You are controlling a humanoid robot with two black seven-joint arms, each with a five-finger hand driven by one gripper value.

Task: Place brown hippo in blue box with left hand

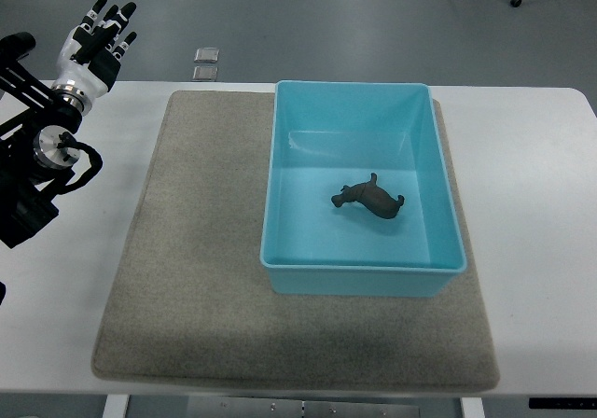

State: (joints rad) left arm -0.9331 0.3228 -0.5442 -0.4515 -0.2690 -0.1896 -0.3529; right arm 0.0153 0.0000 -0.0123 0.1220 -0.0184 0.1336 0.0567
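Inside the box (362, 187), on its floor a little right of centre, lies the hippo (370, 198): a small dark brown figure, tipped on its side, snout toward the left, legs sticking out. Nothing touches it. The box is pale blue, rectangular and open-topped, standing on the right half of a grey-beige mat (201, 278). The mat covers most of a white table (532, 203). Beyond the far edge is grey floor, with two small clear squares (206, 63) just past the mat's corner and caster wheels at the top right. The left hand (96, 40) hovers over the table's far left corner, fingers extended and loosely spread, holding nothing.
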